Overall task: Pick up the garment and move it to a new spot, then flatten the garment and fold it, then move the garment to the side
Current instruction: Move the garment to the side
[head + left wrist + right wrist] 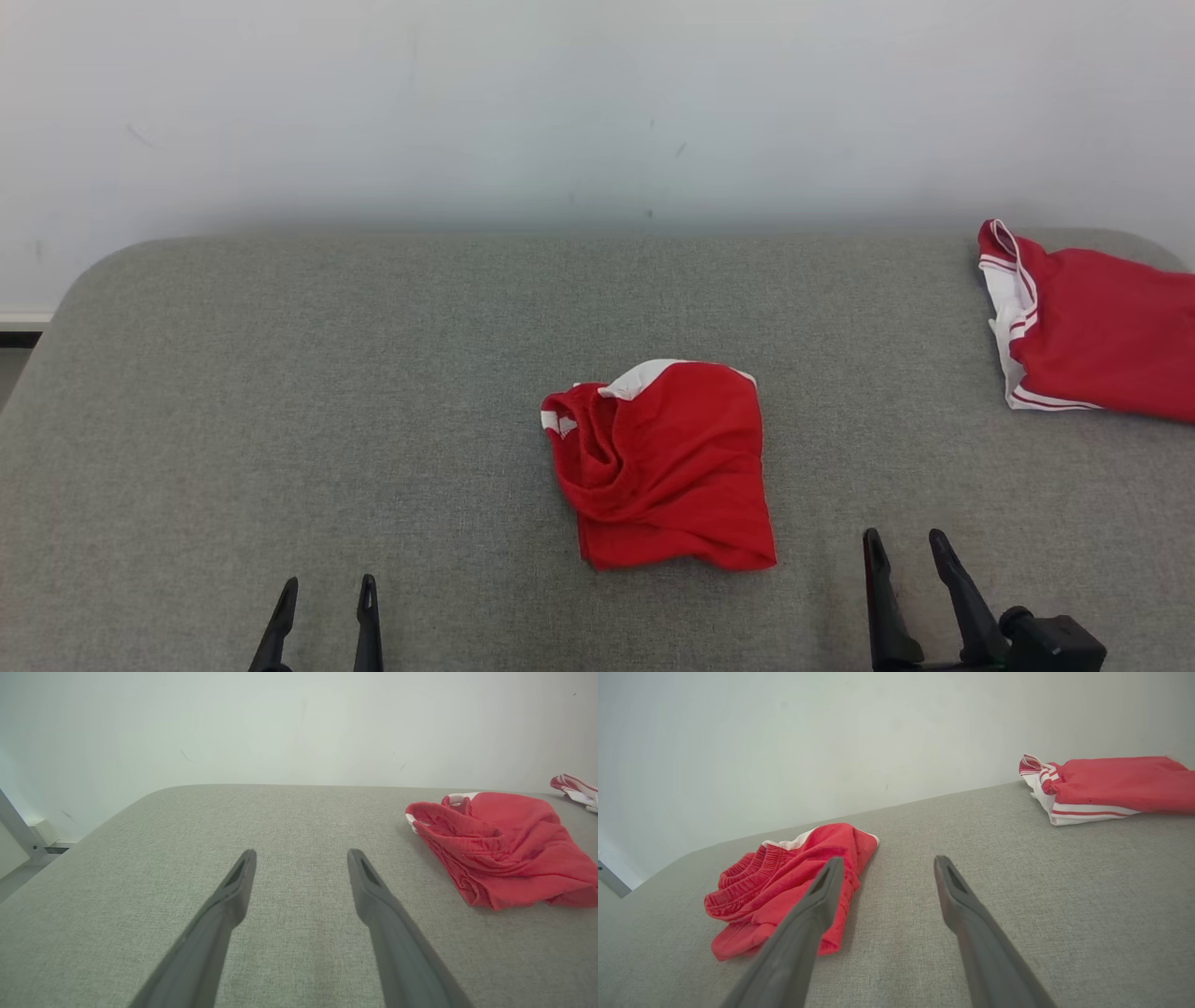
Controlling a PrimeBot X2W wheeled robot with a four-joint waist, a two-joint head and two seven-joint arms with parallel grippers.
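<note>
Sizing up a rumpled garment from both sides

I am looking at the red garment, which is lying bunched in the middle of the grey table. Its gathered waistband is turning toward my left and a white trim is showing at the far edge. It is neither flat nor folded. I am judging that this fits either a heap waiting to be lifted to a new spot or one set down there and waiting to be spread, and I cannot tell which. Either way, I am reckoning a good hold means pinching single edges rather than the thick bunch, one gripper per side, so the cloth opens instead of dragging as a lump. My left gripper and right gripper are hanging on my near side, both spread wide, carrying nothing and clear of the cloth. A second red-and-white garment is lying flatter at the far right edge, well apart.
</note>
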